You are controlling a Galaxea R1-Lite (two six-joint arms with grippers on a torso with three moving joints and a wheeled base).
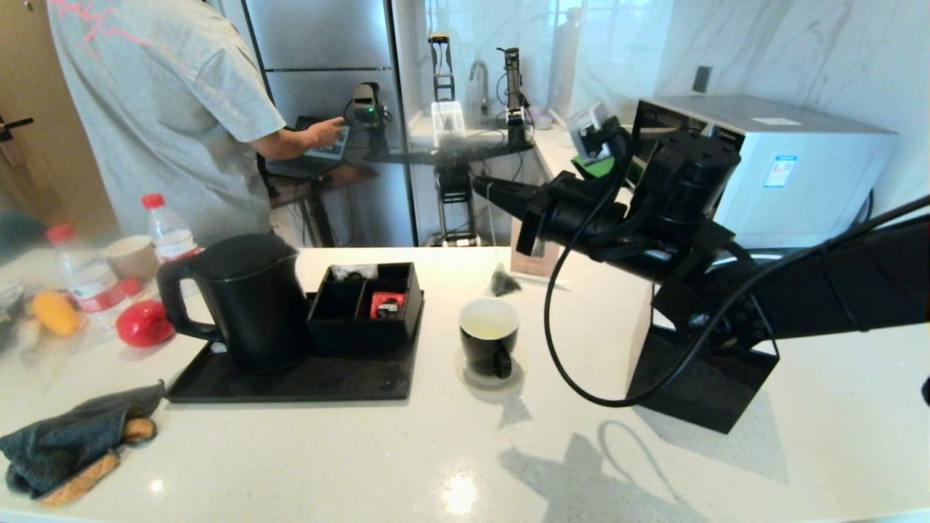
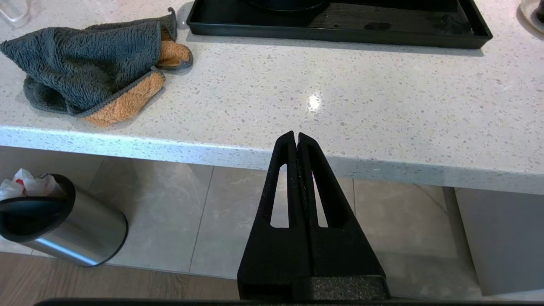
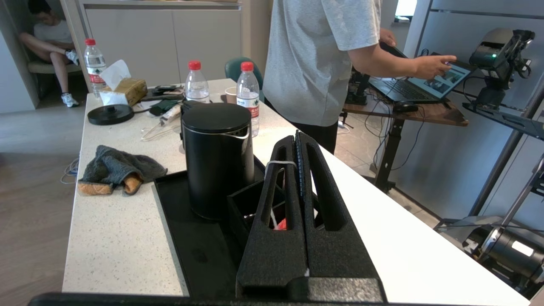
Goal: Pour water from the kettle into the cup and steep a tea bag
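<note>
On the pale kitchen counter (image 1: 654,465), the right gripper (image 1: 485,186), jaws clamped on the string, dangles the tea bag (image 1: 503,282) just above the water-filled cup (image 1: 489,347); lowering comes next. The left gripper (image 2: 296,137), closed and empty, is in front of the counter edge.

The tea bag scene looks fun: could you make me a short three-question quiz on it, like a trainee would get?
1. True or false: the tea bag already sits in the cup.
2. Which pincer holds the tea bag's string? A) left pincer B) right pincer
3. Fill in: the kettle stands on a black ____.

Key:
1. False. It hangs by its string above and just behind the cup, which already holds water.
2. B. The string is pinched between its shut fingers; the left pincer is shut on nothing, off the counter's near edge.
3. tray.
</note>
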